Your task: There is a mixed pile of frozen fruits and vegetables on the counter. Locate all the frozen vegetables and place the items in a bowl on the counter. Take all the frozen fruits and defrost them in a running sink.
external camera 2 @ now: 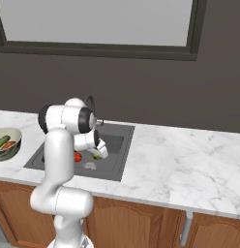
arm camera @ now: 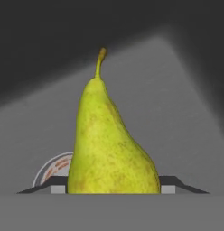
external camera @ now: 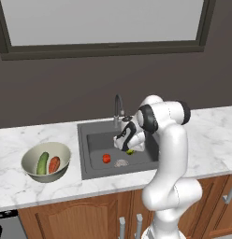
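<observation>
White marble table [external camera: 24,135] flanks the dark sink [external camera: 92,140], where the tool [external camera: 128,145] hangs low, pinching the pear [arm camera: 109,140]. Tomato [external camera: 106,158] already lies in the basin; cucumber [external camera: 42,163] and carrot [external camera: 54,164] sit in the bowl [external camera: 29,156]. Next, probably: release the pear, run the faucet [external camera: 118,108].

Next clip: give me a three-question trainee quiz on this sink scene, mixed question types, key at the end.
1. True or false: the pear sits between the pincer fingertips, above the sink basin.
2. Which items lie in the bowl? A) tomato and pear B) cucumber and carrot piece C) nothing
3. Fill in: the small red fruit rests on the sink floor beside the round ____.

Key: 1 true; 2 B; 3 drain.
</observation>
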You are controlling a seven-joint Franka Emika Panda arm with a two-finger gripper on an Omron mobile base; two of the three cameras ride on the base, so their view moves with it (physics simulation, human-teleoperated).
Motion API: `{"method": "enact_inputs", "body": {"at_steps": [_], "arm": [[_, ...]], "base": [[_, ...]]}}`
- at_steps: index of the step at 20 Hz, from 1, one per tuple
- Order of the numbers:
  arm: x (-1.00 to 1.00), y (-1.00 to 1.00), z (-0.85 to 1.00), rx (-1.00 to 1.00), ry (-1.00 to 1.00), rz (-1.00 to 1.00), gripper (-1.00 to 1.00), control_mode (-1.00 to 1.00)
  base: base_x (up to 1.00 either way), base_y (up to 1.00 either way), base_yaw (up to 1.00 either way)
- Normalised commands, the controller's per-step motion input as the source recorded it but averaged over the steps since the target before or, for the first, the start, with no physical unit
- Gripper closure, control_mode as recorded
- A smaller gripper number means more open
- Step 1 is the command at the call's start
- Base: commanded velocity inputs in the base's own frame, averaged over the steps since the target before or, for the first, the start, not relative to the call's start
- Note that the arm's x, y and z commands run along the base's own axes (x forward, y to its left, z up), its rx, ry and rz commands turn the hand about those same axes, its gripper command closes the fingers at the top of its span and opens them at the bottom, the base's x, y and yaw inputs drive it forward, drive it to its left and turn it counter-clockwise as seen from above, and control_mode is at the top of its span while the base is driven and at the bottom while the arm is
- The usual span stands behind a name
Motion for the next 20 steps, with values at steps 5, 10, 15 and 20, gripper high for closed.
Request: {"method": "enact_inputs", "body": {"at_steps": [5,10,15,20], "arm": [[0.3,-0.14,-0.24,0.0,0.04,0.1,1.0,-1.0],[0.32,-0.06,-0.33,0.0,0.08,0.17,1.0,-1.0],[0.15,0.11,-0.28,0.0,0.09,0.13,1.0,-1.0],[0.01,0.2,-0.18,0.0,0.07,0.09,-1.0,-1.0]], "base": [[0.0,0.0,0.0],[0.0,0.0,0.0],[0.0,0.0,0.0],[0.0,0.0,0.0]]}}
